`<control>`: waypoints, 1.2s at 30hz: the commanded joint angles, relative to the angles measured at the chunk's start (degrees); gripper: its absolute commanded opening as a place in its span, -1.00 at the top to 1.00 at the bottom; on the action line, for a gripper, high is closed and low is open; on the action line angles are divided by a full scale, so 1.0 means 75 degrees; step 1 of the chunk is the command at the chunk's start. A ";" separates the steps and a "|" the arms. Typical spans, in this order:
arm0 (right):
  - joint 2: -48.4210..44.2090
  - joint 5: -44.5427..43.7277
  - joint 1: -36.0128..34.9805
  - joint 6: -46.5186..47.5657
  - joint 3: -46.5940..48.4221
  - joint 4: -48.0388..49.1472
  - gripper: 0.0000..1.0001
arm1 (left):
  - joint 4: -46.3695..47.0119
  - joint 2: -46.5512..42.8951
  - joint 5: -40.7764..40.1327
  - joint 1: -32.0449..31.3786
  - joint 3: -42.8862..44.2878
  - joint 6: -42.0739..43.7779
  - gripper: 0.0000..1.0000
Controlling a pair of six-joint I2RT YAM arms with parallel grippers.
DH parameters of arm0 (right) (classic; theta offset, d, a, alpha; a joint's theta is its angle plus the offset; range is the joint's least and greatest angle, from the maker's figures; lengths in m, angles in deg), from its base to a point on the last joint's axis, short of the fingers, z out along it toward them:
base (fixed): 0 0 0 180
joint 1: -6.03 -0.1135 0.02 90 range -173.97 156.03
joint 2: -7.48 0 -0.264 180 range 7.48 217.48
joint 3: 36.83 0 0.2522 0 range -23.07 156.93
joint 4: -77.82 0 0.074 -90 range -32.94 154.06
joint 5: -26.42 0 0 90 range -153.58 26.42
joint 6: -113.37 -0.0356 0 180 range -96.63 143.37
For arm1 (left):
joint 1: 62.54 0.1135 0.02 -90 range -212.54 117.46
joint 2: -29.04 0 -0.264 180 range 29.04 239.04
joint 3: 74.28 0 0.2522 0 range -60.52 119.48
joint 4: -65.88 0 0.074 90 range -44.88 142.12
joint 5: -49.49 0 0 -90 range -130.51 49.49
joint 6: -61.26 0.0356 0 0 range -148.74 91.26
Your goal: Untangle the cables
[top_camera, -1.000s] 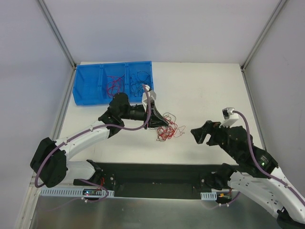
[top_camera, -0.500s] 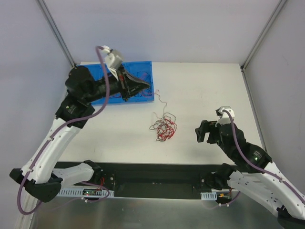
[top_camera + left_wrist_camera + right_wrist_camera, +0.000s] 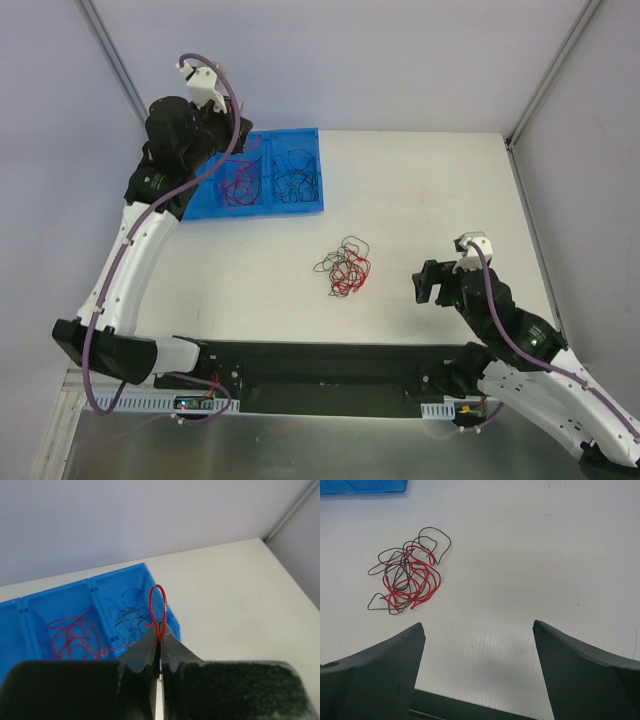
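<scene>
My left gripper (image 3: 160,632) is clenched on a thin red wire (image 3: 158,586). In the left wrist view the two dark fingers meet at the lower middle of the frame. The wire stands up from between their tips as a narrow upright loop. From just beside the fingertips a red strand runs left toward the blue bin (image 3: 30,610), which fills the left half of that frame. I cannot tell whether it is the tail of the held wire.

In the overhead view this arm reaches to the upper left, above the bin (image 3: 300,208) at the far left corner of the white table (image 3: 430,190). The bin's middle compartment holds loose red wires (image 3: 238,185) and the right one holds loose black wires (image 3: 295,180). The arm hides much of the left compartment.

My right gripper (image 3: 477,625) is released, with its fingers spread wide at the lower corners of the right wrist view and nothing but bare table between them. In the overhead view it hangs low at the right (image 3: 428,283).

The rest of the tangle (image 3: 343,268) lies flat near the middle of the table, well apart from the bin and from both grippers. It sits in the upper left of the right wrist view (image 3: 410,580), with red loops bunched in its middle and dark loops around them
</scene>
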 commanded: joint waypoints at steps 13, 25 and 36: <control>-0.0591 0.0088 0.0016 0.0182 -0.0113 0.0495 -0.84 | 0.1495 0.2712 -0.0623 0.1299 0.0926 0.0069 1.00; -0.0263 0.0252 0.0028 0.0229 -0.0101 0.0565 -0.85 | 0.1973 0.3814 -0.0143 0.1686 0.1393 0.0303 1.00; -0.0193 0.0240 0.0039 0.0229 -0.0090 0.0565 -0.85 | 0.2491 0.4119 0.0068 0.1686 0.2449 0.0666 1.00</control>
